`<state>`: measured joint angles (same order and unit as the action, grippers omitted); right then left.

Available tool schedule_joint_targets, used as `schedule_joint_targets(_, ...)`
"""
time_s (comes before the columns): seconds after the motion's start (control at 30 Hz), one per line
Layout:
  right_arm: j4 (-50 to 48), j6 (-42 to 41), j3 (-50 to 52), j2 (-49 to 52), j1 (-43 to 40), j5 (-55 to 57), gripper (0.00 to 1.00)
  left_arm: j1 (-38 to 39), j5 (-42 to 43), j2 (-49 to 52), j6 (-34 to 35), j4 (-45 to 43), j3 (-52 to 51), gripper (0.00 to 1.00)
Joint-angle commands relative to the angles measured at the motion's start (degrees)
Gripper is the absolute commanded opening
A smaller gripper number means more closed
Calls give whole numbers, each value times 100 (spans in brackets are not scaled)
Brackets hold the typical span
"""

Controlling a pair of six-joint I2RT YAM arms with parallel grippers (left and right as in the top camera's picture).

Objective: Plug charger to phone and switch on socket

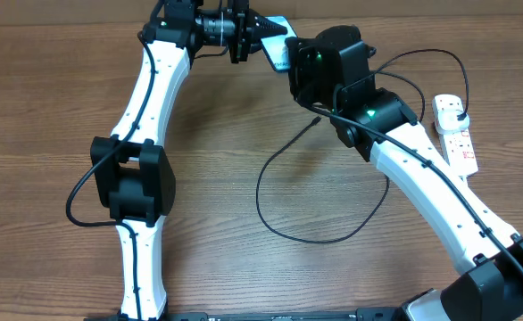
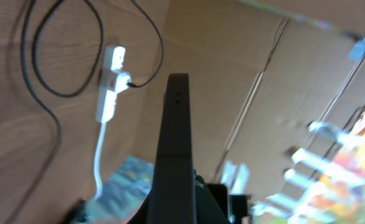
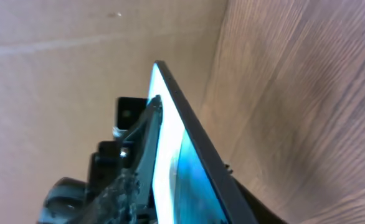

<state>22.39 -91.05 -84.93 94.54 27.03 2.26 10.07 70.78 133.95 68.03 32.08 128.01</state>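
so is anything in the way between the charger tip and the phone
No loose thing lies between them. The charger tip rests on bare table, and the phone is at the far edge. Only the right arm's black wrist overhangs that gap in the overhead view.

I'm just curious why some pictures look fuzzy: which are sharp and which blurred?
Overhead view: sharp and evenly lit, table grain clear. Left wrist view: soft, power strip recognisable, far background smeared and overbright. Right wrist view: phone too close, blurred, screen glowing.
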Motion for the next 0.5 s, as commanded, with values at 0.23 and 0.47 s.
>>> schedule_joint_targets(0.23, 1172, 3751, -63, -55, -807, -304, 70, -857, 83, -24, -4750, 2293, 87, 4)
schedule_joint_targets(0.47, 1764, 4210, -61, 511, -1303, -1403, 66, -1014, 61, -24, -5346, 3298, 87, 4)
